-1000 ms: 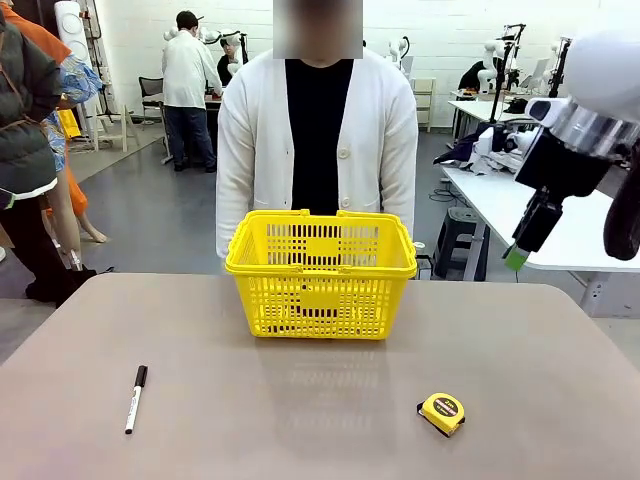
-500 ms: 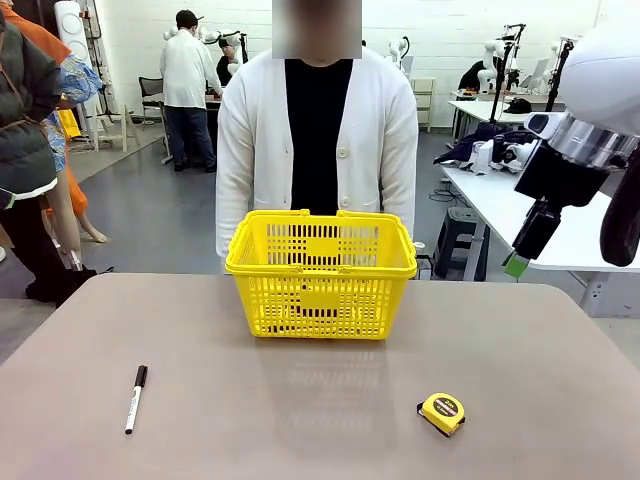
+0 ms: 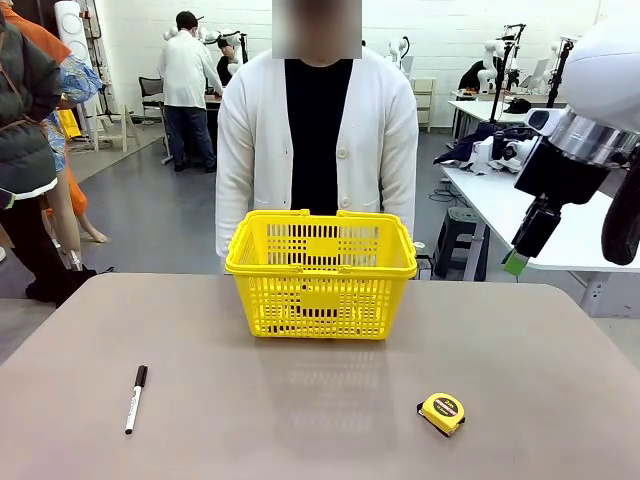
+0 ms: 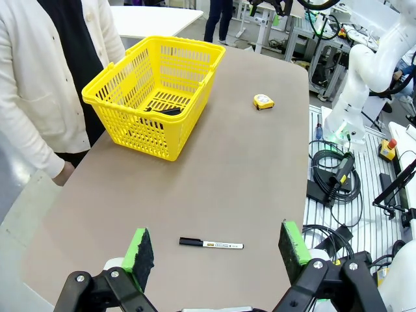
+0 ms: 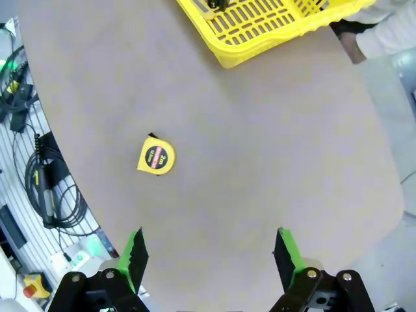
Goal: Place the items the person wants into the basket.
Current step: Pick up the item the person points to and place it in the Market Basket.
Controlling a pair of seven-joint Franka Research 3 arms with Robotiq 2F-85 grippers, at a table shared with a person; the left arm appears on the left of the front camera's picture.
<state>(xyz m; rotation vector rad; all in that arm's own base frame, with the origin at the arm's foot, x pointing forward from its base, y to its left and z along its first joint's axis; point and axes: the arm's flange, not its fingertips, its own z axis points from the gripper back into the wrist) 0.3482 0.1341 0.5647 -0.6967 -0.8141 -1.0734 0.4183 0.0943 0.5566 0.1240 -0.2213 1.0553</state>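
Note:
The yellow basket point(image 3: 320, 262) stands at the table's far middle, right in front of the person point(image 3: 318, 130) in a white cardigan. Black items point(image 4: 164, 110) lie on its floor, too small to tell apart. High over the near left of the table, my left gripper point(image 4: 218, 250) is open and holds nothing. My right gripper point(image 5: 211, 250) is open too and hangs high over the table's right side; one of its green-tipped fingers point(image 3: 517, 260) shows in the front view.
A white marker with a black cap point(image 3: 135, 398) lies near the table's front left. A squat yellow tape measure point(image 3: 441, 412) sits at the front right. The person's hand point(image 4: 63, 172) hangs at the far edge beside the basket.
My right arm has sunk slightly. Nothing on the table has moved.

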